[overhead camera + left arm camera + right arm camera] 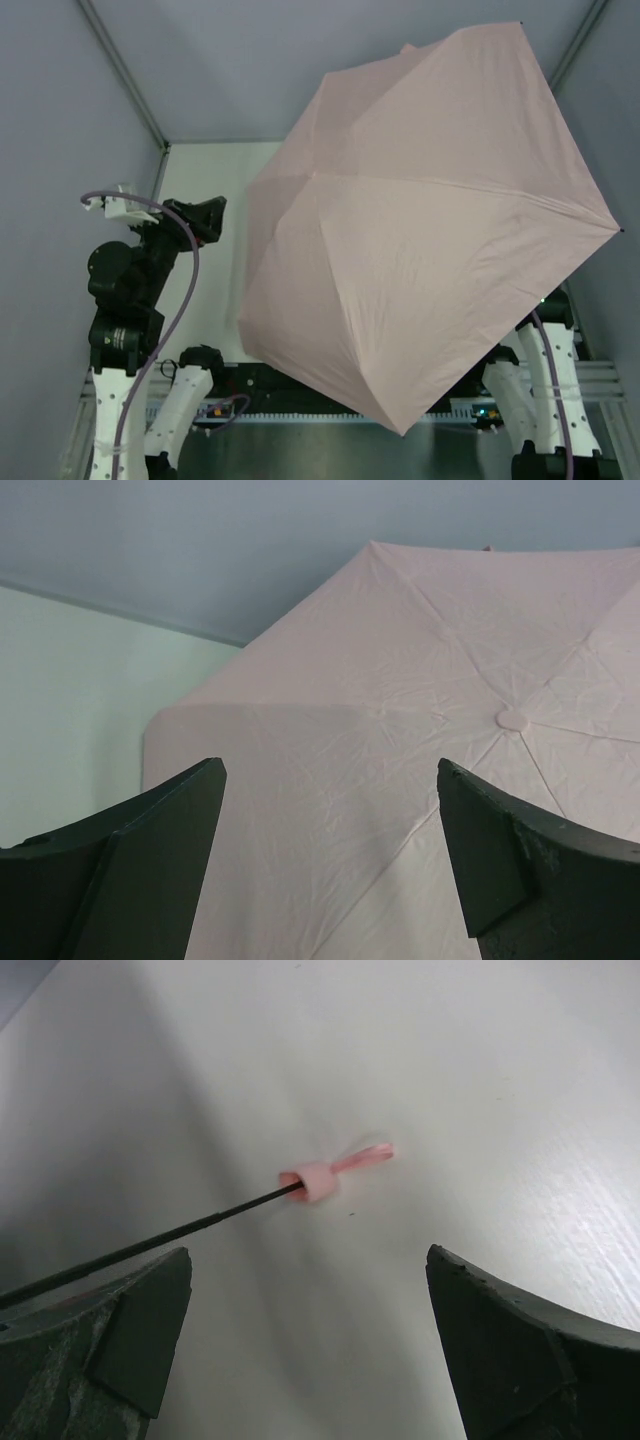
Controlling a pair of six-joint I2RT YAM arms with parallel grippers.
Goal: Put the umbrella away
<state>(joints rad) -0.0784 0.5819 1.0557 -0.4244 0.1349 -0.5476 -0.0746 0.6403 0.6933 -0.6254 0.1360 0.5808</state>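
Observation:
The pale pink umbrella point(420, 230) is fully open and fills the middle and right of the top view, its canopy facing up toward the camera. My left gripper point(205, 222) is open and empty just left of the canopy edge; its wrist view shows the canopy point(400, 750) and the round centre cap point(513, 720) ahead of the spread fingers. My right gripper point(310, 1270) is open and empty under the canopy, hidden in the top view. Its wrist view shows the thin black shaft point(150, 1245) ending in the small pink handle point(312, 1181) with its strap point(365, 1157), just above the table.
The white table point(205, 180) lies between grey enclosure walls with a metal corner post point(125, 75). A purple cable point(185, 290) loops along the left arm. The right arm's base point(545, 390) shows below the canopy edge.

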